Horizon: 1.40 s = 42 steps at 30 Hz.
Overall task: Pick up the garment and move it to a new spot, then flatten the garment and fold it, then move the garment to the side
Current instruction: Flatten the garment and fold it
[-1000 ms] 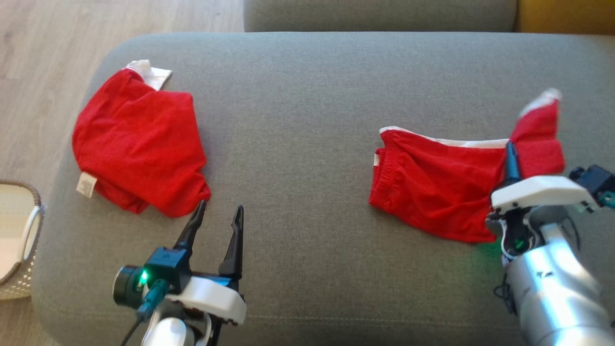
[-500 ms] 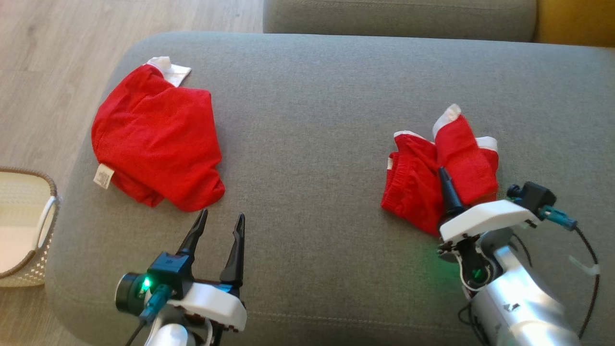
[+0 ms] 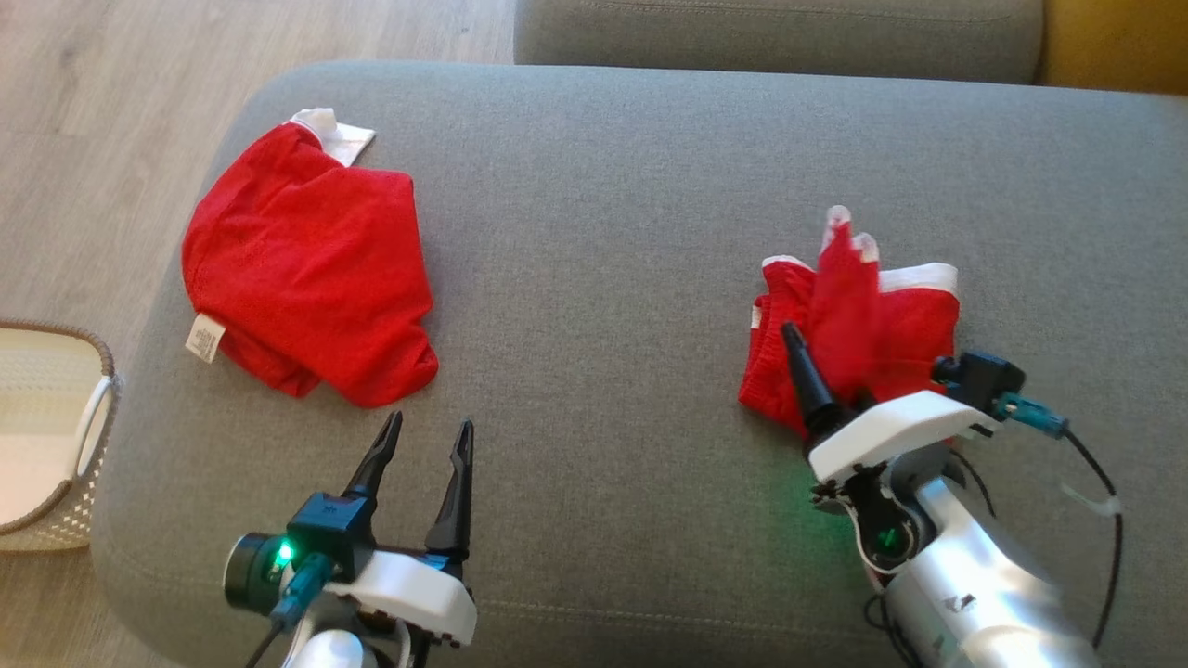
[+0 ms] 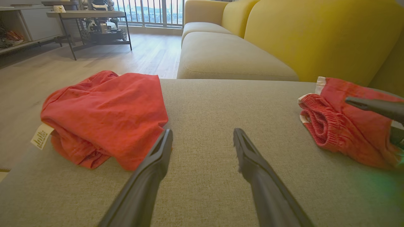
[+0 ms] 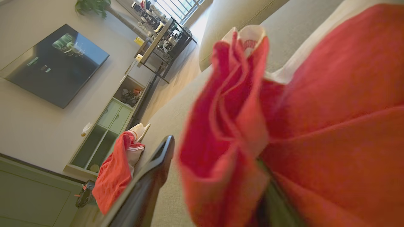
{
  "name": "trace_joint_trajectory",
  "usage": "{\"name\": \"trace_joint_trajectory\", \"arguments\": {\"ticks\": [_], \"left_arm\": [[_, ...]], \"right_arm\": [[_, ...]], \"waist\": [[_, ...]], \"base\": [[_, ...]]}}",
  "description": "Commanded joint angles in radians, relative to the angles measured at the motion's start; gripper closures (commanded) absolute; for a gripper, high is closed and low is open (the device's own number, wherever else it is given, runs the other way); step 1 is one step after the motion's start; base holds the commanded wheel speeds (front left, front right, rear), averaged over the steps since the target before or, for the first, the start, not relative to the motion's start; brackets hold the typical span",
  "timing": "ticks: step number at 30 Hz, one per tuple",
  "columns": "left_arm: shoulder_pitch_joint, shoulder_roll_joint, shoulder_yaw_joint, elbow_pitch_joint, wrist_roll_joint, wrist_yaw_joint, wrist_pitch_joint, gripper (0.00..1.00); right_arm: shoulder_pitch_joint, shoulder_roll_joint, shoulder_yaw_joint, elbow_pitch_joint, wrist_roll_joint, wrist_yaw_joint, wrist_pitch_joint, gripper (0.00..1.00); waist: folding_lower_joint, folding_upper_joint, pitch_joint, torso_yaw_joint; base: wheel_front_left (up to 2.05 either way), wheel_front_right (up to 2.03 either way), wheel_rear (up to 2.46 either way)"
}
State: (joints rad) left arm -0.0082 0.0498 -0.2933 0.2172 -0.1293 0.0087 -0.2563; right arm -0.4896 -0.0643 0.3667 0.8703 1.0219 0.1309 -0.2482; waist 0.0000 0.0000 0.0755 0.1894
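The garment [image 3: 900, 320] is a pair of red shorts with white trim, lying doubled over on the right of the grey cushion [image 3: 603, 232]. One flap [image 3: 840, 278] of it stands up, draped over my right gripper [image 3: 831, 371]. That gripper is open: one dark finger [image 3: 806, 380] is bare on the left and the other is under the cloth. The right wrist view shows the flap [image 5: 230, 126] loose between the spread fingers. My left gripper [image 3: 429, 423] hovers open near the front edge, holding nothing. The left wrist view has the shorts [image 4: 344, 132] at right.
A second red garment [image 3: 306, 269] with a white label lies bunched at the cushion's left end, just beyond my left fingertips [image 4: 164, 148]. A woven basket [image 3: 56, 436] stands on the floor at left. A yellow sofa [image 4: 300, 34] rises behind the cushion.
My right gripper carried the shorts' right end up and over to the left, doubling the garment, then opened its jaws. The head camera shifted slightly. The left arm stayed still.
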Motion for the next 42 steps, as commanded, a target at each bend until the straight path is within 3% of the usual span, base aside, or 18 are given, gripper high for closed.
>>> {"name": "trace_joint_trajectory", "arguments": {"ticks": [1, 18, 28, 33, 42], "left_arm": [[-0.023, 0.0, 0.03, -0.026, -0.007, -0.002, -0.006, 0.0], [-0.034, 0.0, 0.025, -0.018, -0.011, -0.002, -0.006, 0.0], [-0.026, 0.0, 0.041, -0.025, -0.016, 0.006, -0.006, 0.0], [-0.019, 0.0, 0.042, -0.031, -0.021, 0.011, -0.006, 0.0], [-0.018, 0.0, 0.055, -0.063, -0.044, 0.025, -0.006, 0.0]], "right_arm": [[-0.013, 0.014, 0.033, -0.038, 0.005, 0.0, -0.013, 0.0], [-0.03, 0.014, 0.195, 0.02, 0.033, 0.0, -0.005, 0.0], [-0.027, 0.011, 0.23, -0.134, 0.037, 0.0, -0.012, 0.0], [-0.011, -0.031, 0.184, -0.222, 0.004, 0.0, -0.013, 0.0], [0.04, -0.089, -0.068, -0.318, -0.274, 0.0, -0.013, 0.0]], "waist": [[0.0, 0.0, 0.002, 0.001], [0.0, 0.0, 0.017, 0.001], [0.0, 0.0, -0.026, -0.089], [0.0, 0.0, -0.049, -0.143], [0.0, 0.0, -0.064, -0.224]], "base": [[0.0, 0.0, 0.0], [0.0, 0.0, 0.0], [0.0, 0.0, 0.0], [0.0, 0.0, 0.0], [0.0, 0.0, 0.0]]}}
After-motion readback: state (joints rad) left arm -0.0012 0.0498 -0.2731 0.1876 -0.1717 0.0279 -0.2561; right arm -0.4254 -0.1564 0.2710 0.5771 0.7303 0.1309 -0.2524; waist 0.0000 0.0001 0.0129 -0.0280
